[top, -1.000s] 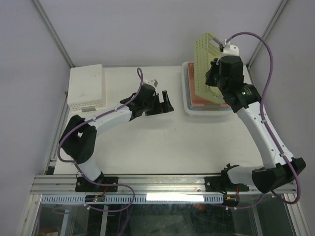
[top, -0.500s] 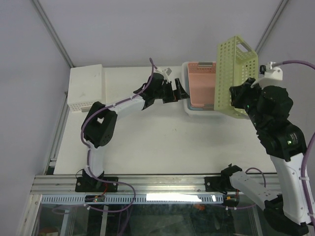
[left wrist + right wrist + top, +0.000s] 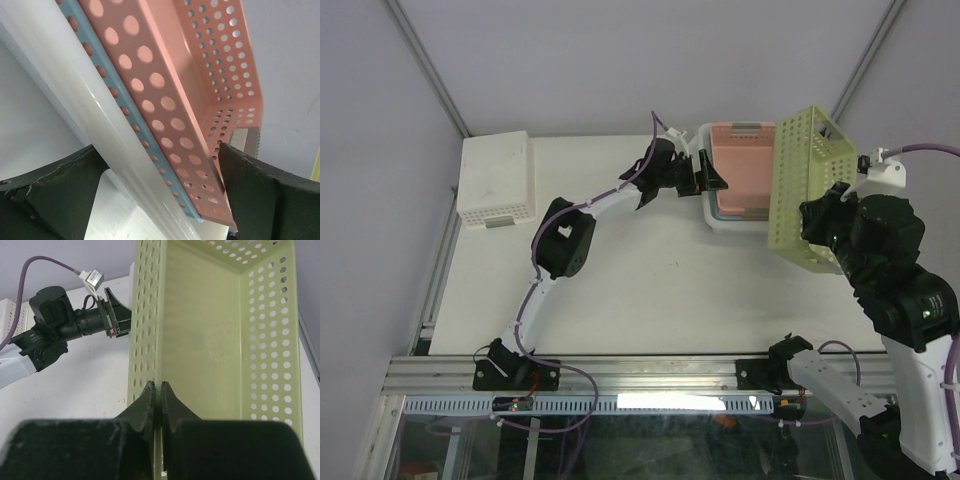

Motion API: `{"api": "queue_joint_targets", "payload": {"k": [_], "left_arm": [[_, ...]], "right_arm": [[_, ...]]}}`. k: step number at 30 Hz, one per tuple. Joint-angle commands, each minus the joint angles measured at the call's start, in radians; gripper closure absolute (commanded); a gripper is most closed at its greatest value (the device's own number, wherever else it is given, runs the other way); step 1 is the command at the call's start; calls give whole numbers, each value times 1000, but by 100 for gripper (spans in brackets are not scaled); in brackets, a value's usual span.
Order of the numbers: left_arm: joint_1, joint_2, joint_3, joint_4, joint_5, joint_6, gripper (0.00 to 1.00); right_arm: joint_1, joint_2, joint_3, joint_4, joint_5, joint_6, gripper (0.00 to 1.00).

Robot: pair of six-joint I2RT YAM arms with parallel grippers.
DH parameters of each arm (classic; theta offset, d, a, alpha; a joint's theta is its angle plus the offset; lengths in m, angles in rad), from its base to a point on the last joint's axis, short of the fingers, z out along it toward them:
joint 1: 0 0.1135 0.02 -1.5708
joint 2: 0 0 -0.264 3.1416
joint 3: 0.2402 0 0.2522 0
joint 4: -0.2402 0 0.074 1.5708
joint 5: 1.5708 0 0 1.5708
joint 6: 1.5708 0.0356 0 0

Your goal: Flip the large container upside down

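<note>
White plastic is showing first at the far left, where a perforated box [image 3: 497,178] is sitting on the table [image 3: 620,290], well apart from the work. Next, the left gripper [image 3: 712,172] is hovering at the left rim of the white tub [image 3: 718,220], its jaws standing as wide as they go and holding nothing. In the left wrist view the rim is running between the two fingers, and I cannot tell whether either is touching it. That tub, outermost of the stack at the far right part of the table, is most likely the large container. It is sitting upright, with a blue basket [image 3: 111,85] and a pink basket [image 3: 745,165] nesting inside it. Its long axis seems to be running away from the arms' bases, so the left gripper is facing a long side, and the left arm is the nearer one. Further right, the right gripper [image 3: 160,405] is pinching shut on one wall of a yellow-green basket [image 3: 805,190], holding it tilted in the air over the tub's right edge
</note>
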Motion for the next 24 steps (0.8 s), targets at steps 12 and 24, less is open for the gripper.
{"api": "queue_joint_targets", "payload": {"k": [12, 24], "left_arm": [[-53, -60, 142, -7, 32, 46, 1], [122, -699, -546, -48, -97, 115, 1]], "right_arm": [[2, -19, 67, 64, -129, 58, 100], [3, 13, -135, 364, -491, 183, 100]]}}
